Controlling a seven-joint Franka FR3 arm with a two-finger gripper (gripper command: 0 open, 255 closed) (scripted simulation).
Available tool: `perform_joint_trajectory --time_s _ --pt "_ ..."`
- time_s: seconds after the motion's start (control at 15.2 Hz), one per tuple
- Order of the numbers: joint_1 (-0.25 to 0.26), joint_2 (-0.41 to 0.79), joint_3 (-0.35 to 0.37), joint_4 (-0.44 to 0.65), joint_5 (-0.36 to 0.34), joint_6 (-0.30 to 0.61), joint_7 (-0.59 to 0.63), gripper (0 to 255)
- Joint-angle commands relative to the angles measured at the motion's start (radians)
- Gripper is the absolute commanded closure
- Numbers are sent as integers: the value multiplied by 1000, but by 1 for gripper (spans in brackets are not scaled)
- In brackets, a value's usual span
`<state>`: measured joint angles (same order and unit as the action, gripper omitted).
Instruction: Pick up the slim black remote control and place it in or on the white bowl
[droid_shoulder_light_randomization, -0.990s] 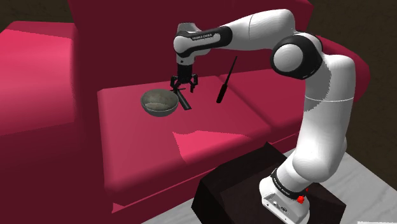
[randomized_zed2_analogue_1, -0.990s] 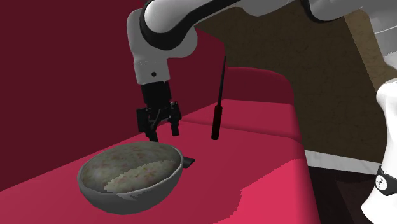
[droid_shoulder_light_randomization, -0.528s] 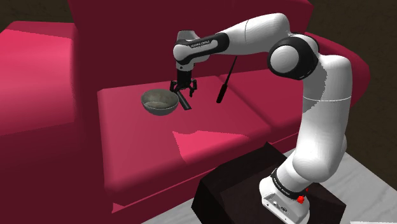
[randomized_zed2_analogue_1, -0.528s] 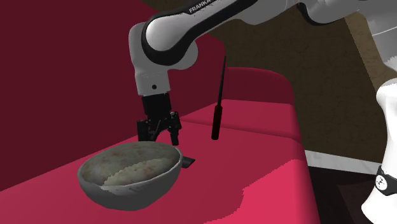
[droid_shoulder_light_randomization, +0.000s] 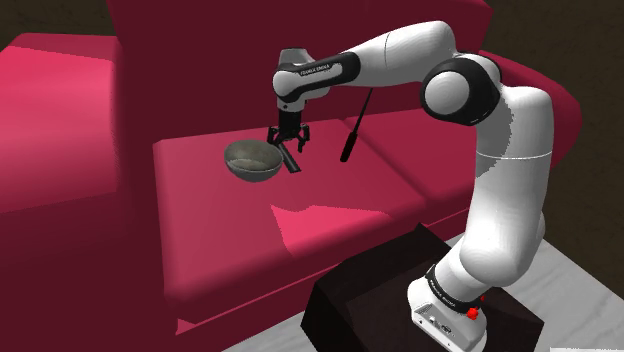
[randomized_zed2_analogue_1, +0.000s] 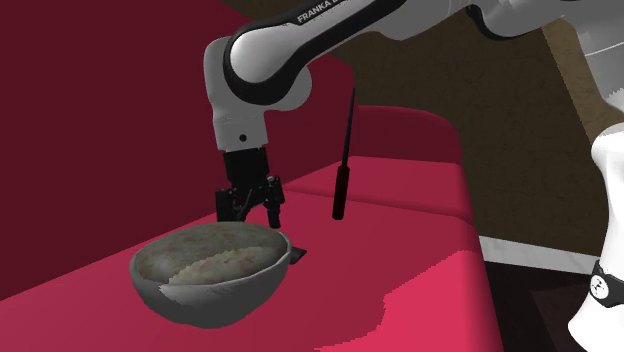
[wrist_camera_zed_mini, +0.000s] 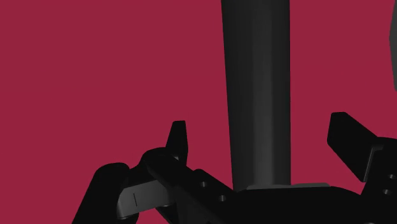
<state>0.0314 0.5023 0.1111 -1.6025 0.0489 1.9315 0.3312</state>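
Jaws apart, astride one slim black remote (wrist_camera_zed_mini: 257, 95).
Exterior views add: one mottled grey bowl (randomized_zed2_analogue_1: 215, 300) beside jaws, one upright black rod (randomized_zed2_analogue_1: 341, 195).

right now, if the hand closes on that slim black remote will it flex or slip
Probably stiff: the remote reads as one straight, rigid bar inside the open hand. Its smooth dark sides may slip. Flat on the red sofa cushion, it seems unlikely to roll.

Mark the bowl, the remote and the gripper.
bowl (randomized_zed2_analogue_1: 208, 300): second exterior view, on its grey outer wall.
remote (wrist_camera_zed_mini: 256, 89): wrist view, middle of its dark body.
gripper (randomized_zed2_analogue_1: 252, 212): second exterior view, midway between its open fingertips.
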Motion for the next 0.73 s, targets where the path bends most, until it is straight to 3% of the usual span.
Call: perform_joint_trajectory --time_s 0.0,0.46,0.66 --pt "8 9 7 -12 1 -4 1 255" --pt "-1 12 3 -28 0 15 -13 255" --pt "6 4 6 -3 1 -17 0 255"
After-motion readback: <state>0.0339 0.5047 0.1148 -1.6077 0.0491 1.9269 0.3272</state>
